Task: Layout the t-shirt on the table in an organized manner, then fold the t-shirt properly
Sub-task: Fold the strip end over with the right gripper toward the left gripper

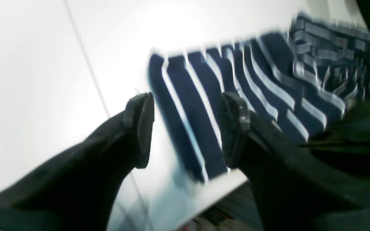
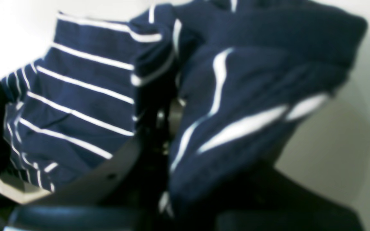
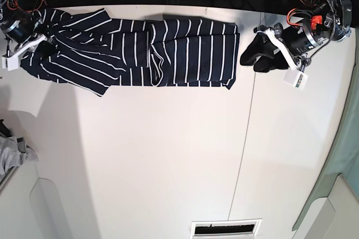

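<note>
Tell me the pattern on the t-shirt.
Dark navy t-shirt with thin white stripes; clearest in the base view.

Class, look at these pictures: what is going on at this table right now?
A two-armed robot is laying out a striped t-shirt along the far edge of the white table. The right gripper is closed on bunched cloth at one end. The left gripper hangs open just off the other end, holding nothing.

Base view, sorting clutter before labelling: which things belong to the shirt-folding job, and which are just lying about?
Job:
- t-shirt
- table
- right gripper, shut on the t-shirt
- left gripper, open beside the hem

Lying about:
- grey cloth
- floor vent
</note>
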`<state>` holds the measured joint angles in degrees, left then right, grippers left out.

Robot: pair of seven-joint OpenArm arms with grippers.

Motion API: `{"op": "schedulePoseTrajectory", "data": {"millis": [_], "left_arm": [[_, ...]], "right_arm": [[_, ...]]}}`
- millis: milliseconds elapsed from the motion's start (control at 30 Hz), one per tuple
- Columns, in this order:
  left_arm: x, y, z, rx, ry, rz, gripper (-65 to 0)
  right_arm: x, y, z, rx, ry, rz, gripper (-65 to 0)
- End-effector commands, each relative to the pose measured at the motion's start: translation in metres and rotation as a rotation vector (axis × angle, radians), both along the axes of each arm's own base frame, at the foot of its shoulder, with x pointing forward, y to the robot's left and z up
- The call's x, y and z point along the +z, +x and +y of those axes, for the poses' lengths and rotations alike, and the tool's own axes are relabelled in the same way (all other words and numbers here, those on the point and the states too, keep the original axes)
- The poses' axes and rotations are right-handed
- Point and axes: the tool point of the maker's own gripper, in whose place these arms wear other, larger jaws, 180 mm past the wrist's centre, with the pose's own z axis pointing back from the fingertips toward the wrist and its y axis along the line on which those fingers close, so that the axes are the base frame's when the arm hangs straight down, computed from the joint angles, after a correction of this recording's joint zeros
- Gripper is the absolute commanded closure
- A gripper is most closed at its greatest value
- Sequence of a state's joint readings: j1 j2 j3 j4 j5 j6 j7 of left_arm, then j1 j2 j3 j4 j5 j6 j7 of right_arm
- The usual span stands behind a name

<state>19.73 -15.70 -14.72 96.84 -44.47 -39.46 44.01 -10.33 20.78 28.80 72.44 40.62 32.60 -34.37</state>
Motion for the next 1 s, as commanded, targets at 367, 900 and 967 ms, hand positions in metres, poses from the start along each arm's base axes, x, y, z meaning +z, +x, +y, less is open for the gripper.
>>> {"op": "schedulePoseTrajectory", "data": {"millis": [367, 900, 967], "left_arm": [[-0.06, -0.023, -0.047, 0.005, -0.159, 0.151, -34.6], [-0.062, -0.023, -0.079, -0.03, -0.183, 0.153, -34.6], [-0.062, -0.023, -0.079, -0.031, -0.181, 0.152, -34.6]], "right_arm": [[0.102, 0.06, 0.011, 0.081, -0.022, -0.279, 0.0], [0.131, 0.063, 0.19, 0.372, 0.198, -0.397, 0.0], [0.116, 0.054, 0.221, 0.456, 0.173, -0.346, 0.0]]}}
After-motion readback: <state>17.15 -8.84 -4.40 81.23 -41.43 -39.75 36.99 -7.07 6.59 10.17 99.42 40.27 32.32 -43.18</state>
